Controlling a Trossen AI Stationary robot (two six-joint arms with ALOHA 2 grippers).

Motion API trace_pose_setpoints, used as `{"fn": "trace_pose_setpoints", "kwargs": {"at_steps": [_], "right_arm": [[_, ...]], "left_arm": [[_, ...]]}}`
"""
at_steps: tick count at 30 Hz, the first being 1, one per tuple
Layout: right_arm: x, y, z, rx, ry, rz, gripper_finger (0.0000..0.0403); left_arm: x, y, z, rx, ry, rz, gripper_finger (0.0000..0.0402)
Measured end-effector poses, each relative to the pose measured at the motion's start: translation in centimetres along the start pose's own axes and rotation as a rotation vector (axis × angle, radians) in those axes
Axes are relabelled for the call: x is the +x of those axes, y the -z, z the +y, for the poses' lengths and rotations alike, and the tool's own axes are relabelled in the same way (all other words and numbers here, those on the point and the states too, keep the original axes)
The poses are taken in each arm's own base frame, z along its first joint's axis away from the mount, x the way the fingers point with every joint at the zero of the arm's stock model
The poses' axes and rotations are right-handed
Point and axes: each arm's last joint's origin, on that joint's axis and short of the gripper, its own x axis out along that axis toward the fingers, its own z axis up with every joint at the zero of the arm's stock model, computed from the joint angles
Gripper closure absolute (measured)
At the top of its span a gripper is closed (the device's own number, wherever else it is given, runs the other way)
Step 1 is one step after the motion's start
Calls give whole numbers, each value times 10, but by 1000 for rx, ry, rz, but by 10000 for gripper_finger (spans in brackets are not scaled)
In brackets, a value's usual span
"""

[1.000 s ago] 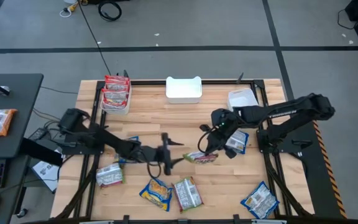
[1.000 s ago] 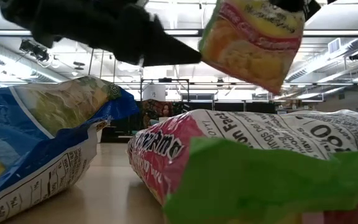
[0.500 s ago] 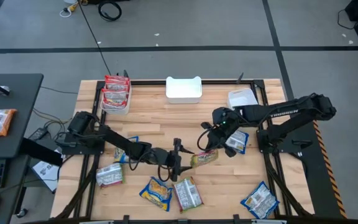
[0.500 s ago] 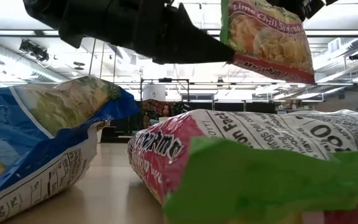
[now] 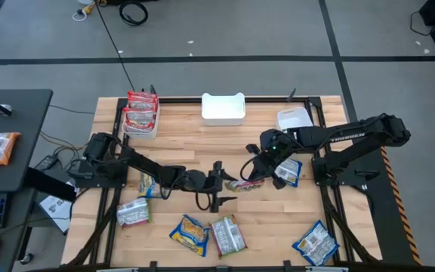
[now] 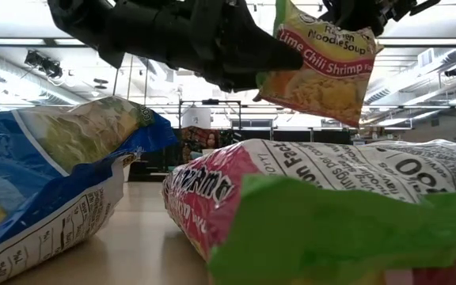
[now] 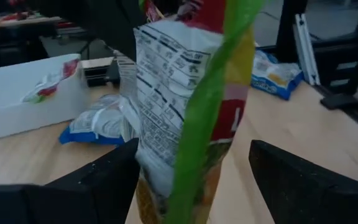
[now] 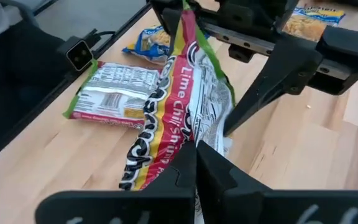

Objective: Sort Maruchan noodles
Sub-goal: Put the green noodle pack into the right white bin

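Note:
A green-edged Lime Chili Shrimp noodle packet point(image 6: 320, 62) hangs above the table's middle, with my right gripper point(image 8: 196, 163) shut on it. My left gripper point(image 7: 194, 180) reaches in from the table's left and is open. Its two fingers point(image 7: 98, 183) stand on either side of the packet's lower part point(image 7: 185, 112); whether one touches it I cannot tell. In the high view the packet point(image 5: 242, 183) shows between my left gripper point(image 5: 227, 184) and my right gripper point(image 5: 257, 172). Several more packets lie flat on the wood, among them a blue one point(image 6: 46, 190) close to the low camera. My right gripper pinches the packet's upper end point(image 8: 188, 138) between its two shut fingers, coming slanting down from the table's right side. The packet hangs below the fingers, tilted and clear of the table.
Three white bins stand along the far edge: one with red packets point(image 5: 140, 113), one in the middle point(image 5: 223, 108), one at the right point(image 5: 294, 119). Loose packets lie near the front edge point(image 5: 189, 233) point(image 5: 227, 234) point(image 5: 316, 243), at the left point(image 5: 134, 213) and under the right arm point(image 5: 287, 172).
My left gripper has moved toward the table's right edge, up to the hanging packet, and has rolled; its open fingers now flank the packet. The packet has swung in my right gripper's hold and now hangs more upright.

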Motion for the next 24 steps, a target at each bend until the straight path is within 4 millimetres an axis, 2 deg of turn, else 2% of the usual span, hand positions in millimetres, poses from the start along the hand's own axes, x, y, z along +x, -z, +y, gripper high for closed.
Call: {"fn": "trace_pose_setpoints", "kwargs": {"at_steps": [3,6,8,14,19,24], "right_arm": [[0,-2,-1,-9,29,-9,396],[0,-4,-3,-15,94,-17,396],[0,-5,-5,4,135,-24,394],[-2,-13,-9,75,241,-96,375],[-9,-15,-9,24,306,-101,328],[-21,-18,-6,13,389,-115,249]], "left_arm": [[0,0,1,57,-57,0,105],[0,0,3,79,-105,6,126],[0,0,3,84,-114,7,154],[-1,2,8,69,-232,32,274],[-6,2,15,86,-359,104,276],[-17,-8,26,42,-442,158,276]]}}
